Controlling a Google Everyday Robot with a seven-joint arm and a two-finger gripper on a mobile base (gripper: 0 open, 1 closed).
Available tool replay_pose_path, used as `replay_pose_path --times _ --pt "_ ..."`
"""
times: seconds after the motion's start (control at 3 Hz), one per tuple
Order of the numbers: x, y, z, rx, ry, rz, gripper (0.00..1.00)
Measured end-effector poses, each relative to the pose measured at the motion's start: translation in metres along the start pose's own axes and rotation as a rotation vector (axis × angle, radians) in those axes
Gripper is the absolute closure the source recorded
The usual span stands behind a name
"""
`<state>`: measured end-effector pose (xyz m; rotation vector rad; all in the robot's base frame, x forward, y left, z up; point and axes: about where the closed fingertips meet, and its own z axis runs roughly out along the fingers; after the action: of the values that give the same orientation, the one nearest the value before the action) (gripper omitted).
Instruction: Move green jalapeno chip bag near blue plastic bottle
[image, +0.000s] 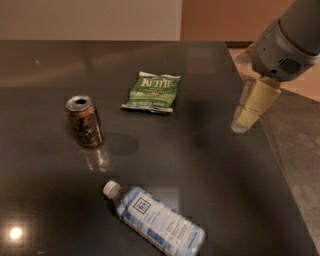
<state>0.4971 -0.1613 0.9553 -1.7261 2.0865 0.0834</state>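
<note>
The green jalapeno chip bag (151, 91) lies flat on the dark table (210, 170), a little behind its middle, with white "KETTLE" lettering facing up. The blue plastic bottle (155, 221) lies on its side at the front, white cap pointing to the back left. The gripper (248, 114) hangs from the grey arm at the right, above the table's right part, well to the right of the bag and apart from it. It holds nothing.
A brown-orange soda can (85, 121) stands upright left of the bag, behind the bottle. The table's right edge (262, 130) runs close under the gripper, with grey floor beyond. A wall stands behind the table.
</note>
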Motion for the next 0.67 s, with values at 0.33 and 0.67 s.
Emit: replay_pose_path --times 0.33,0.67 --pt "-0.022 -0.009 0.026 -0.005 -0.035 -0.015 0.0" --pt "-0.042 -0.018 0.056 -0.011 -0.06 -0.022 0.0"
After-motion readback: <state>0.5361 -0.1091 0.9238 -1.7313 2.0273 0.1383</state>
